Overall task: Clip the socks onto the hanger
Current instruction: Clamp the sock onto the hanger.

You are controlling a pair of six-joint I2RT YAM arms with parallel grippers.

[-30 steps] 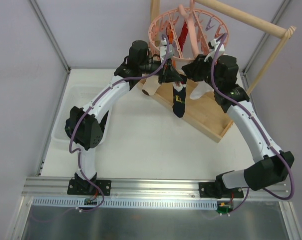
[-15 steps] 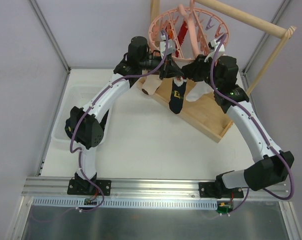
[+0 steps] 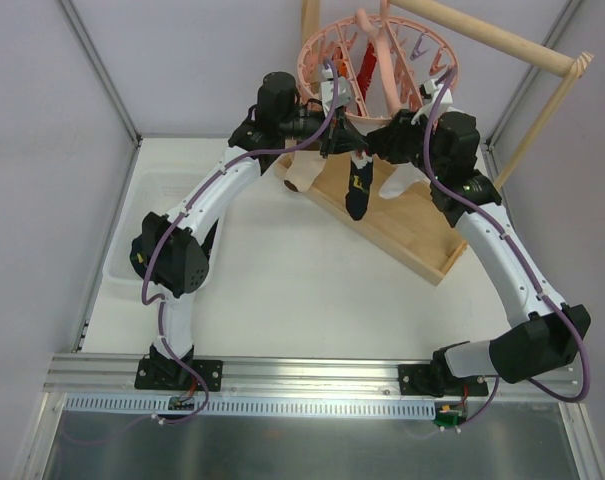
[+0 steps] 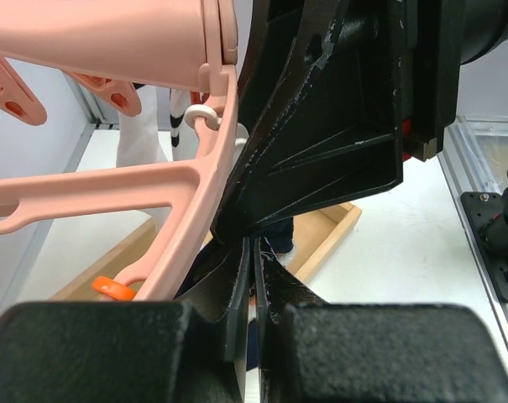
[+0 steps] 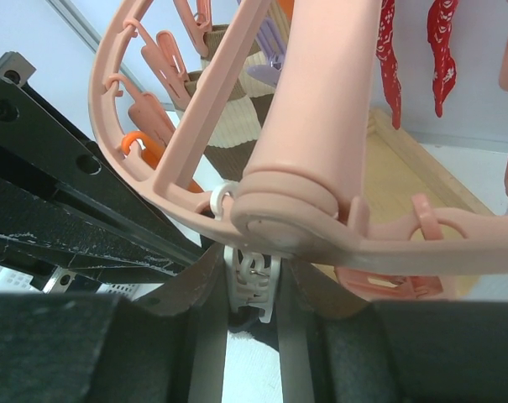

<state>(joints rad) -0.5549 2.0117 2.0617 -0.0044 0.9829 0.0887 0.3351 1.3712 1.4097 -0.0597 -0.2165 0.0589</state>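
Observation:
In the top view a dark sock [image 3: 357,192] with a yellow mark hangs from my left gripper [image 3: 354,152], just under the near rim of the pink ring hanger [image 3: 317,50]. The left wrist view shows my left gripper [image 4: 254,245] shut on the sock [image 4: 276,233], beside a pink spoke [image 4: 195,210]. My right gripper [image 3: 375,145] faces it from the right. In the right wrist view my right gripper [image 5: 252,270] is shut on a white clip [image 5: 255,281] hanging under the hanger rim [image 5: 295,210]. Dark fabric lies just below that clip.
A brown-and-white striped sock [image 5: 228,117] and red socks [image 5: 388,42] hang on the hanger. The wooden stand's tray [image 3: 422,235] lies under the hanger, its rod [image 3: 502,45] above right. A white bin [image 3: 142,220] stands at the left.
My left gripper has lifted the dark sock up toward the hanger rim. My right gripper has stayed in place.

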